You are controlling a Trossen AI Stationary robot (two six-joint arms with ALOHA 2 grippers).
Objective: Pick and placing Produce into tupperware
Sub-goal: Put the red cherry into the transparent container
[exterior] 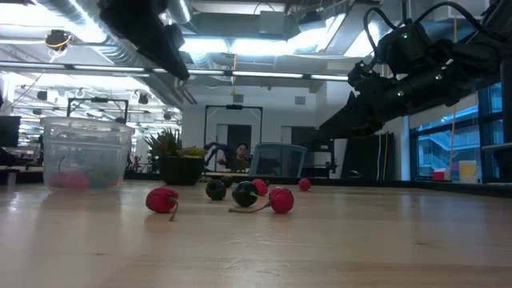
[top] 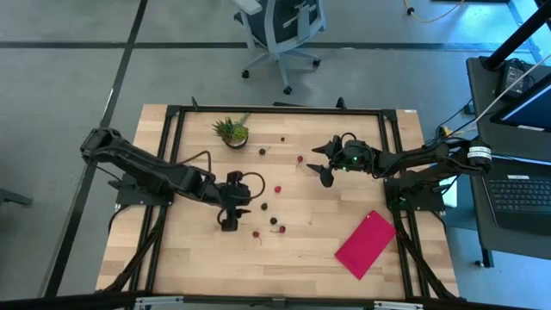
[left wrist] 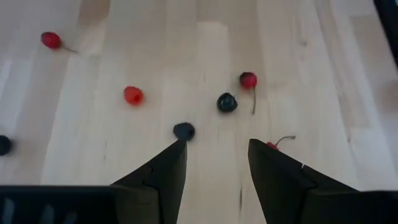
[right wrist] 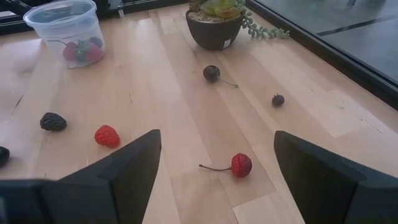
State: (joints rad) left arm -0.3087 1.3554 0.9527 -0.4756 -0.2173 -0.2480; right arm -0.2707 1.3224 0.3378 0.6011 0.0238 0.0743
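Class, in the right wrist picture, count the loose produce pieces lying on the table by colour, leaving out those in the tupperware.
Red pieces: 2
Dark pieces: 4, one cut off by the picture's edge
Total: 6

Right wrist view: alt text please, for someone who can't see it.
The open right gripper hovers over a wooden table above a red stemmed berry. More red and dark berries lie scattered; beyond stand a translucent tupperware holding red pieces and a potted plant.

Scattered berries point(right wrist: 241, 165); upright tupperware point(right wrist: 64, 28)
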